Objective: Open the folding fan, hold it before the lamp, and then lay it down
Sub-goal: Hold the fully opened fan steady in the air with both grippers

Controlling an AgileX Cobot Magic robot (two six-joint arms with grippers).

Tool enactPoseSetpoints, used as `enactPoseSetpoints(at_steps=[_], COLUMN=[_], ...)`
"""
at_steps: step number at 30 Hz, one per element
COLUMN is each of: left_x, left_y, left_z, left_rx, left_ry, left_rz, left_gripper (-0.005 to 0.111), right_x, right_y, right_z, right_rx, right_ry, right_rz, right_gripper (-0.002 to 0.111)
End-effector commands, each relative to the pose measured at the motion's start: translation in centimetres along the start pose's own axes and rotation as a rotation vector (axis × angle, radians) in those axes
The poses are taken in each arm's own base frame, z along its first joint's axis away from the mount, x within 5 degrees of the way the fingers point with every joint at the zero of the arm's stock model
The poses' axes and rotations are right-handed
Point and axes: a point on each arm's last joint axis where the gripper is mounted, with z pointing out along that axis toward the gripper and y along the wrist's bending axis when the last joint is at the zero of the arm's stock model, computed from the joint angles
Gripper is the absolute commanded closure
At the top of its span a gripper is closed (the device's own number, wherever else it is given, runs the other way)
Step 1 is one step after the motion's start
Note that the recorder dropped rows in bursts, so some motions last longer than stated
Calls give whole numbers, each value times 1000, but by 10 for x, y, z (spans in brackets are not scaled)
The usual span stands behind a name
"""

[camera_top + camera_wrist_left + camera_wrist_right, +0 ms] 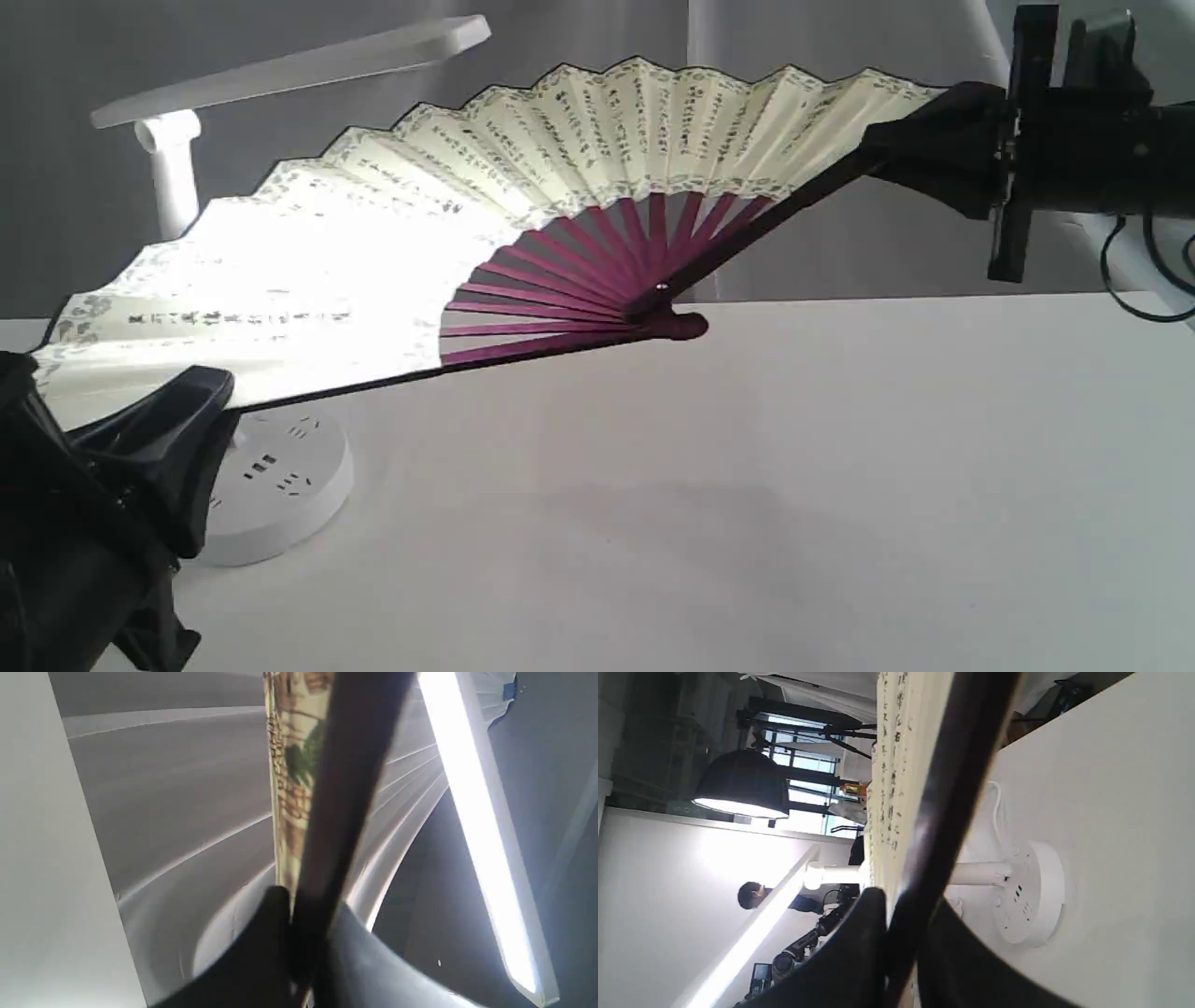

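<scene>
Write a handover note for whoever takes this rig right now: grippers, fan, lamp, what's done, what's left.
Left gripper: shut on the fan, at its lower guard.
Right gripper: shut on the other guard.
Fan: spread open, held up between both arms above the table. In the exterior view it is in front of the lamp.
Lamp: lit, glowing through the left part of the leaf.
Done: fan opened and held before the lamp.
Left: lower the fan onto the table, then release both guards.
</scene>
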Motion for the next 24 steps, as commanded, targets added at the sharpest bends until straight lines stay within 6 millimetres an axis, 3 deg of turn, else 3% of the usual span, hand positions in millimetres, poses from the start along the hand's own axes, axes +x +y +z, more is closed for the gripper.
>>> enactPoseSetpoints(at_steps=[1,9,16,24], left_x=[-9,-6,-3,-7], left_y=[-9,-10,-10,-22], left_z=[-2,-2,-2,-6], left_rx=[78,85,91,139], left_ry=[-66,-32,-3,-13], left_rz=[-53,-60,-81,-121], left_gripper=[107,107,107,107], right_x=[-4,1,13,13], right_y=[-3,16,8,30], right_z=[-7,-20,-31,-34], right_rx=[86,93,97,7], right_ry=[-34,-56,-75,-142], right_rz=[-67,-108,-50,-63], right_gripper=[108,108,108,108])
